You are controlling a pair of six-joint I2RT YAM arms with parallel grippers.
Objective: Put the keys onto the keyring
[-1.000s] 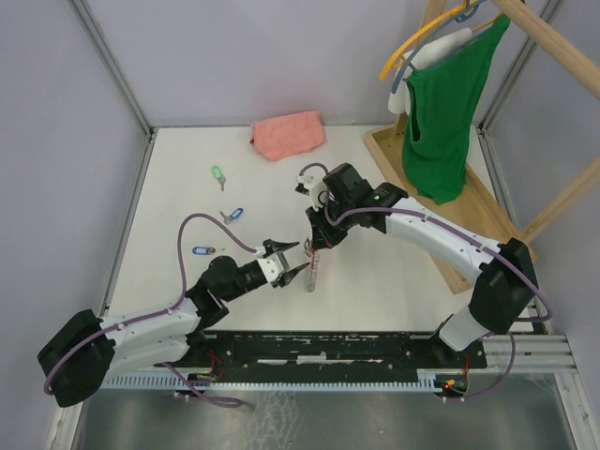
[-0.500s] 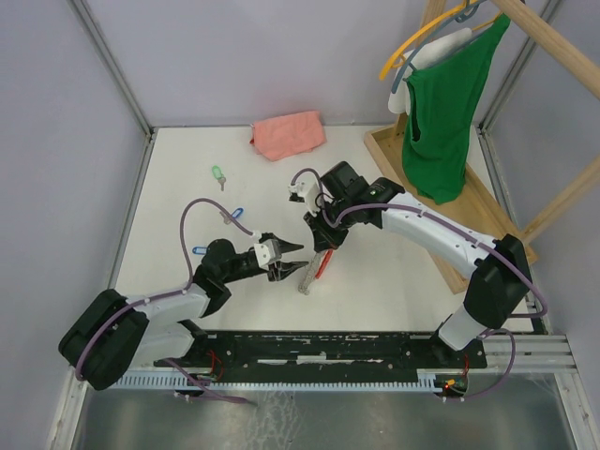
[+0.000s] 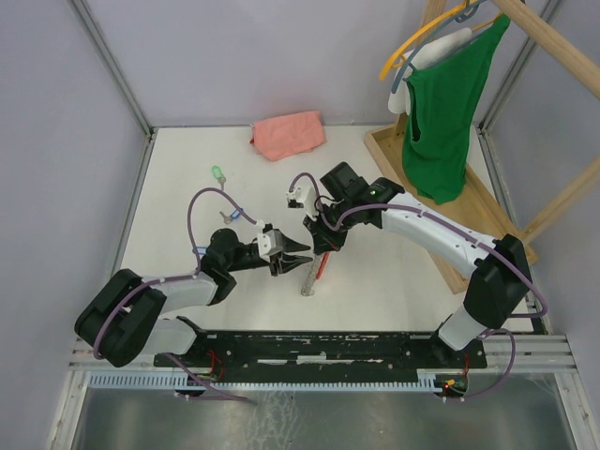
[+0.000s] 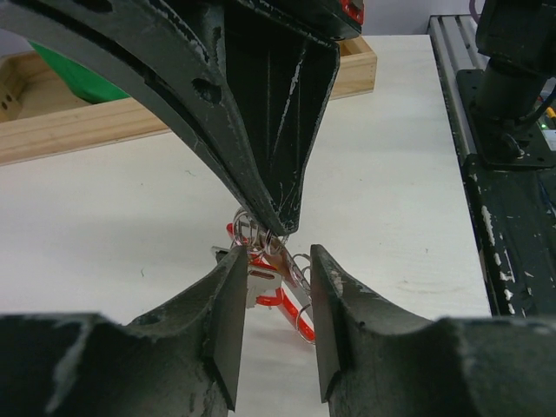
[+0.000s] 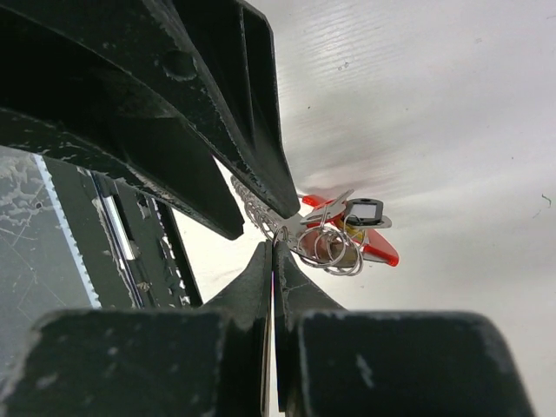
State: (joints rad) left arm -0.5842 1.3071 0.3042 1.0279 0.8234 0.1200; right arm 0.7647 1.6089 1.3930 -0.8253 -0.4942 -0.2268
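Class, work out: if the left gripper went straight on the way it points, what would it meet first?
Probably the keyring bunch between the left gripper's open tips, pinched by the right gripper just beyond; depth is unclear.

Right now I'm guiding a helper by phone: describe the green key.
Find the pink cloth at the far edge of the table. Left of it and nearer lies a small key, alone. Its green head sets it apart from the red-tagged bunch.

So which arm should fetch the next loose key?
Probably left: the left tool is open, and the green key lies on its side; the right tool is shut on the keyring.
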